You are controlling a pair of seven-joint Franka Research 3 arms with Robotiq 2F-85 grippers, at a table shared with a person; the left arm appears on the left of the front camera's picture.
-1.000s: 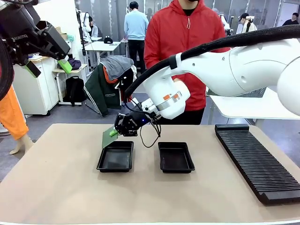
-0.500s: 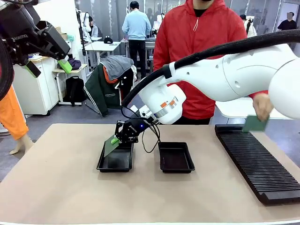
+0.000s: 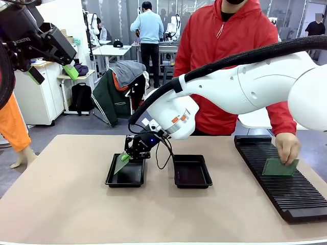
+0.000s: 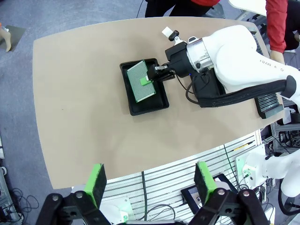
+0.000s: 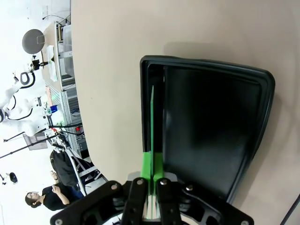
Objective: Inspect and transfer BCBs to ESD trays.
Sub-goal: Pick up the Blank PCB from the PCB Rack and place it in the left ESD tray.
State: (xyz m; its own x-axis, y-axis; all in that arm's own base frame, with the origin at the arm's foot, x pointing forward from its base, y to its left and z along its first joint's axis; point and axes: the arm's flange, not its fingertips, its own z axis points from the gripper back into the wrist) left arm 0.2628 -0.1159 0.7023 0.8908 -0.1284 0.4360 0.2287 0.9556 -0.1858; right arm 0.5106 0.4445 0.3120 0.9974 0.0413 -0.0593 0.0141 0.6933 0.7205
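Boards first: my right claw is clamping one BCB by its upper edge, both pads pressing on its faces. I am holding it tilted over the left ESD tray, with its lower end dipping inside the rim; whether it is touching the tray floor I cannot tell. In my right wrist view the board is showing edge-on, running along one side wall of that tray. The other ESD tray is sitting just beside it on the surface. My left claw is hanging high at the left, spread apart and gripping nothing. At the far right a person's hand is resting a second BCB on the ribbed black rack.
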